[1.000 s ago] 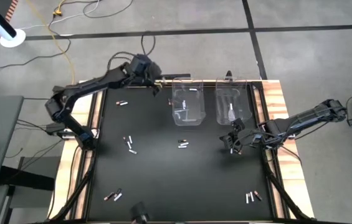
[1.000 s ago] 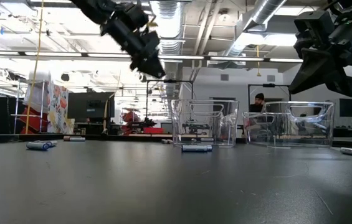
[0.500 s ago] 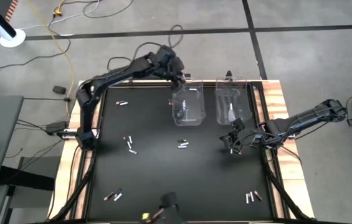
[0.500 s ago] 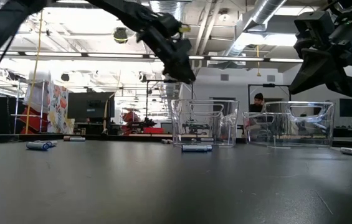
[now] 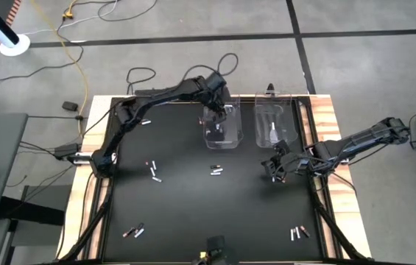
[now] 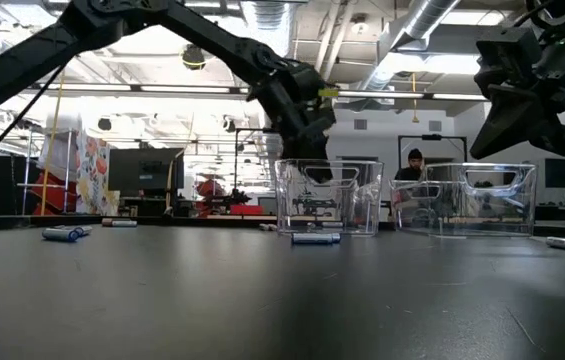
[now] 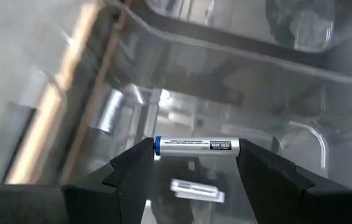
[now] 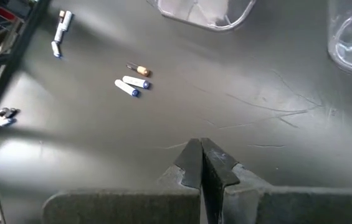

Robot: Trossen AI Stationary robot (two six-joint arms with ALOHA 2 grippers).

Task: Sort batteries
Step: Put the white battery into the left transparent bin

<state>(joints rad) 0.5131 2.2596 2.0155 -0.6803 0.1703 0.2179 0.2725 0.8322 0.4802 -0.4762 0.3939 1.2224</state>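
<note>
My left gripper (image 7: 195, 163) clamps a white battery (image 7: 197, 146) crosswise between its fingertips, above the left bin (image 5: 222, 125) at the table's far side. My right gripper (image 8: 202, 163) hangs pinched shut and empty over the mat (image 5: 193, 206), near the right bin (image 5: 272, 124). Other batteries (image 5: 154, 171) lie scattered on the mat, some already in the bins.

White battery (image 7: 197, 145) with blue end held level between left end effector (image 7: 193, 163) fingers, small white and copper batteries (image 5: 216, 171) scattered flat across the bench
</note>
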